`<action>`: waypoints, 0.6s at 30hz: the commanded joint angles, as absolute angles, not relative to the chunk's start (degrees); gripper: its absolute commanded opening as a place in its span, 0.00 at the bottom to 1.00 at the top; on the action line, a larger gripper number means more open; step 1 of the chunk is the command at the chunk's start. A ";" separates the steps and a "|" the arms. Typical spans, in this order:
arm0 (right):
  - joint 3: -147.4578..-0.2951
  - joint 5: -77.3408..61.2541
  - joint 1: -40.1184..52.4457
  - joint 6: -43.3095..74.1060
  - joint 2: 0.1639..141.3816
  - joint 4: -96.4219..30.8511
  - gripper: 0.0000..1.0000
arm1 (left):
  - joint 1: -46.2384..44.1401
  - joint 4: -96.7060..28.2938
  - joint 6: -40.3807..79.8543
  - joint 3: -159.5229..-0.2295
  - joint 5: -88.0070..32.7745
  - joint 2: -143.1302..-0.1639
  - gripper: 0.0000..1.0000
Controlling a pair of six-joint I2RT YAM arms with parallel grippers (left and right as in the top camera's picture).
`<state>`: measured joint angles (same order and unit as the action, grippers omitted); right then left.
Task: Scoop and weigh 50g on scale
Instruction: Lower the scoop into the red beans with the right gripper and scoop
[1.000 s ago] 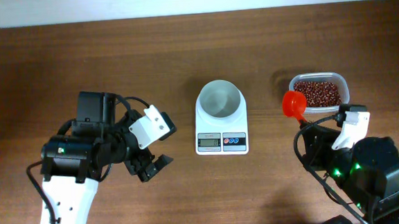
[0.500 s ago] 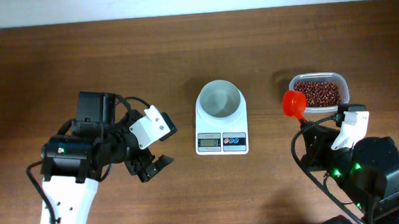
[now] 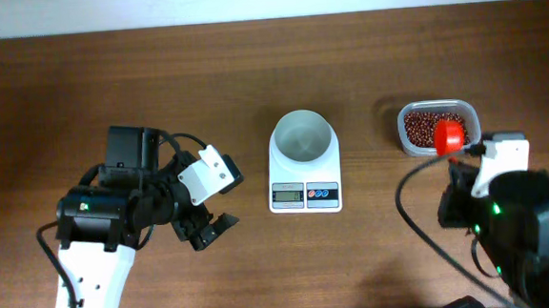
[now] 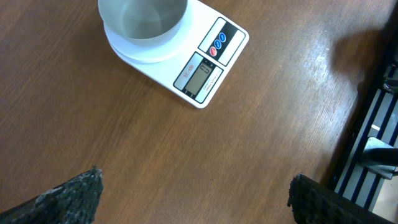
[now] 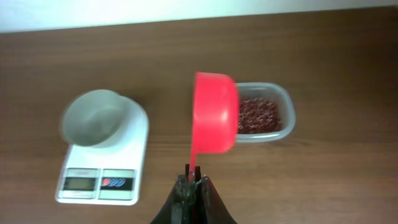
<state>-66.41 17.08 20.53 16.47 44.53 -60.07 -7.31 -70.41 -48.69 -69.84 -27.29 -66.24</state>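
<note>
The white scale point(image 3: 305, 192) stands mid-table with its round white bowl point(image 3: 301, 136) showing nothing inside; it also appears in the left wrist view point(image 4: 198, 73) and the right wrist view point(image 5: 102, 177). The dark reddish-brown beans point(image 3: 424, 124) lie in a clear tub point(image 5: 290, 118). My right gripper point(image 5: 193, 178) is shut on the handle of a red scoop point(image 5: 214, 112), whose cup hangs over the tub's near edge point(image 3: 449, 136). My left gripper point(image 3: 208, 230) is open over bare wood left of the scale, with nothing between its fingers point(image 4: 68, 193).
The clear tub point(image 3: 404, 144) sits right of the scale. A dark frame point(image 4: 373, 137) shows at the right edge of the left wrist view. Wood tabletop lies between the scale and the tub.
My right arm has swung to the right, carrying the red scoop from beside the tub's left edge to over the tub's front. The left arm has not moved.
</note>
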 commanded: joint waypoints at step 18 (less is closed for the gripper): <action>-80.20 19.94 3.95 0.67 88.07 -57.25 0.04 | -6.96 -70.32 -49.80 -69.32 -28.69 -66.54 0.99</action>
